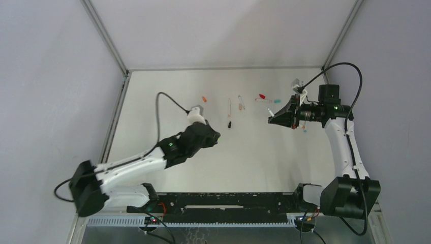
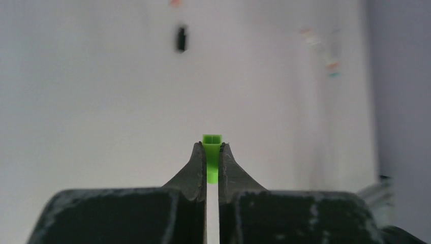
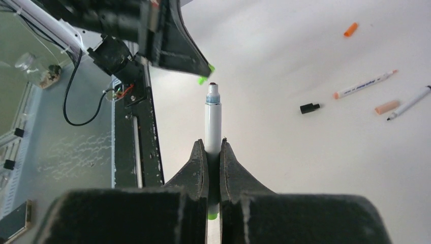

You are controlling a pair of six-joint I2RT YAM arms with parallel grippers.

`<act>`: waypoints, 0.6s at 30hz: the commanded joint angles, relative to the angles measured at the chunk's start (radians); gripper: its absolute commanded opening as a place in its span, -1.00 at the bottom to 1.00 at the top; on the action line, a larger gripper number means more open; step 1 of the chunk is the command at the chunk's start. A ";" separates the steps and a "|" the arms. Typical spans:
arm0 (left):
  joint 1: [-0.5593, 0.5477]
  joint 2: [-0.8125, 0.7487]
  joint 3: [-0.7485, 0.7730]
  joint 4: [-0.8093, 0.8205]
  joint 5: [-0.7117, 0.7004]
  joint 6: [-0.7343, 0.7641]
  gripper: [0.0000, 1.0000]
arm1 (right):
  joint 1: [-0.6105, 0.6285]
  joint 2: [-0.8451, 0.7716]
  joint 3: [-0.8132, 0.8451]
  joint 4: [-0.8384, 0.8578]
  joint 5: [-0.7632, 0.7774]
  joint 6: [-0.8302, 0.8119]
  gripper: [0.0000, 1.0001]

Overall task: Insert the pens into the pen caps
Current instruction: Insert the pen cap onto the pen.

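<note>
Bright, even light; soft shadows; far black cap [image 2: 180, 39] blurred.

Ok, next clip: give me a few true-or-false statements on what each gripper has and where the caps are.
1. The left gripper is shut on a green cap. True.
2. The right gripper is open and empty. False: it is shut on a white pen, which points away from the wrist.
3. The green cap is already on the held pen. False: the two are apart, and the pen's tip is bare.
4. A black cap lies loose on the table. True.
</note>
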 commanded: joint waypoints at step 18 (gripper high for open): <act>-0.008 -0.459 -0.315 1.175 0.378 0.458 -1.00 | 0.379 -0.207 0.111 0.215 0.077 0.260 -1.00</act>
